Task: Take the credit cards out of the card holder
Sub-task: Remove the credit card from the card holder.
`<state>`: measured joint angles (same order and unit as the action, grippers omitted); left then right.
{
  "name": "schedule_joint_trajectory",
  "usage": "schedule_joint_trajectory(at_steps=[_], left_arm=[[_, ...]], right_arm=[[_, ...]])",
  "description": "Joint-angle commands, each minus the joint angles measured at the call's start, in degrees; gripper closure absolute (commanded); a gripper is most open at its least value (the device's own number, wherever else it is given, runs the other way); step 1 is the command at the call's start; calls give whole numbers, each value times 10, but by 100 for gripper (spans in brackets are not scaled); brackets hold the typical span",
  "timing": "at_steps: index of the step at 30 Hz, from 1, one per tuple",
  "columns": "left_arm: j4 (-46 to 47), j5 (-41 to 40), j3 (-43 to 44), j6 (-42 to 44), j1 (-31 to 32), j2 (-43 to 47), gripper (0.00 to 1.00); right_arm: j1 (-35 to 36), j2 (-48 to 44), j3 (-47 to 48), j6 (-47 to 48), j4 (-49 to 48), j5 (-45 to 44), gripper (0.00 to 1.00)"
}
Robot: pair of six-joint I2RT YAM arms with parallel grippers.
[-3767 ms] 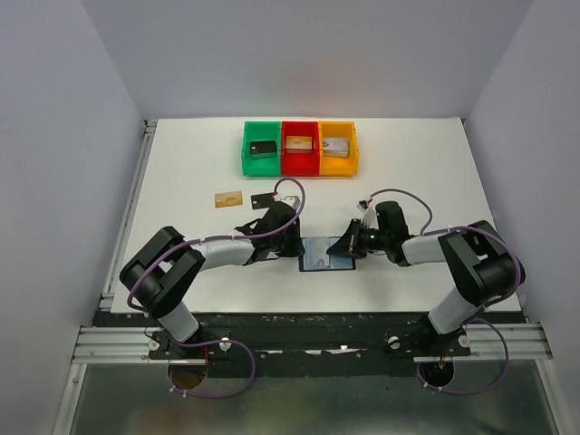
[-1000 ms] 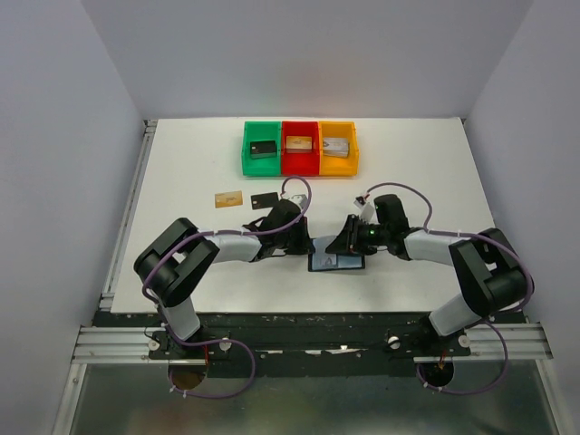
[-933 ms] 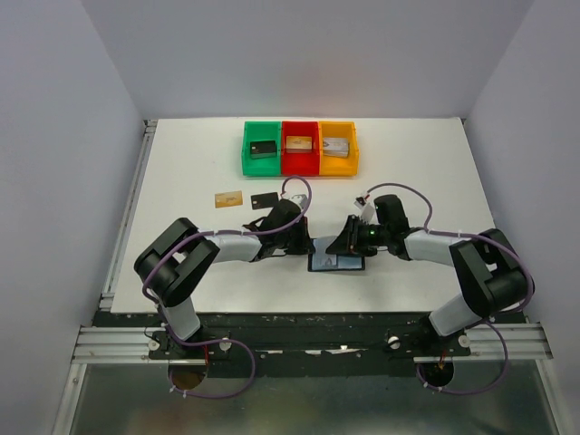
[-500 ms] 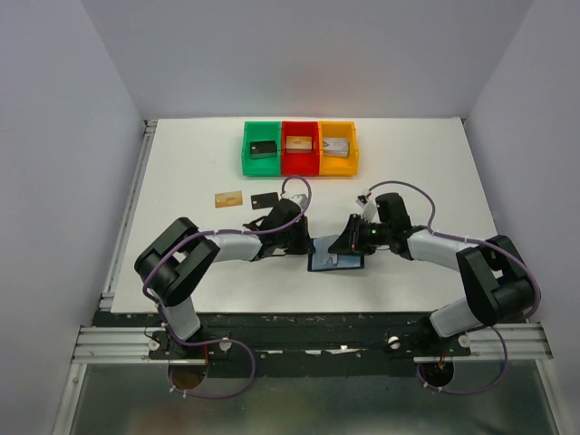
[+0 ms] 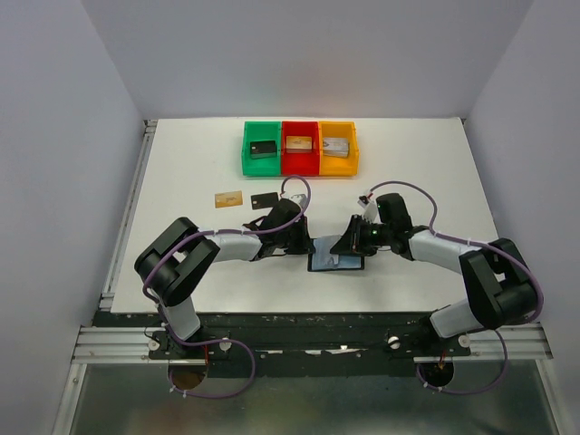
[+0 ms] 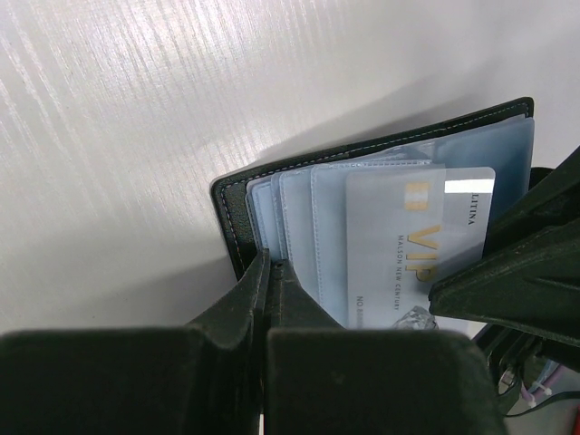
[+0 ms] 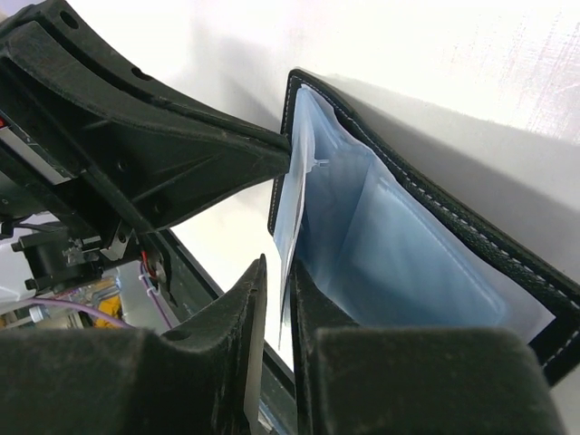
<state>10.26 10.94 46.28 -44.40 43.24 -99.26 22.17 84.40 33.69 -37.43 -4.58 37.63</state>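
Note:
The black card holder (image 5: 336,260) lies open on the table between both arms, its bluish pockets (image 6: 299,217) facing up. My left gripper (image 6: 269,265) is shut on the card holder's left pocket edge, also seen from above (image 5: 303,245). A silver-grey credit card (image 6: 426,240) marked VIP sticks out of a pocket. My right gripper (image 7: 279,283) straddles that card's thin edge (image 7: 290,245); the card rests against one finger and a narrow gap shows on the other side. A tan-gold card (image 5: 228,198) and a black card (image 5: 264,199) lie on the table to the left.
Green (image 5: 263,148), red (image 5: 300,147) and orange (image 5: 337,147) bins stand in a row at the back, each with a blocky item inside. The table's near edge (image 5: 308,308) runs just in front of the card holder.
My right gripper's jaws have opened slightly and are now closing around the silver-grey card's edge, and the right arm has shifted slightly. The left gripper has kept its hold and stayed in place.

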Motion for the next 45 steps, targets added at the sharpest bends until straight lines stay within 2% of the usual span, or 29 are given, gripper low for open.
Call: schedule_joint_trajectory(at_steps=[1,22,28,45], left_arm=[[-51,-28,-8,6,-2,-24,100],[-38,-31,-30,-3,-5,-18,100],[-35,-29,-30,-2,-5,-18,100],[-28,-27,-22,13,9,10,100]], right_arm=[[-3,-18,11,10,12,-13,78],[-20,-49,8,32,45,-39,89],[-25,-71,15,46,98,-61,99],[-26,-157,45,89,238,-157,100]])
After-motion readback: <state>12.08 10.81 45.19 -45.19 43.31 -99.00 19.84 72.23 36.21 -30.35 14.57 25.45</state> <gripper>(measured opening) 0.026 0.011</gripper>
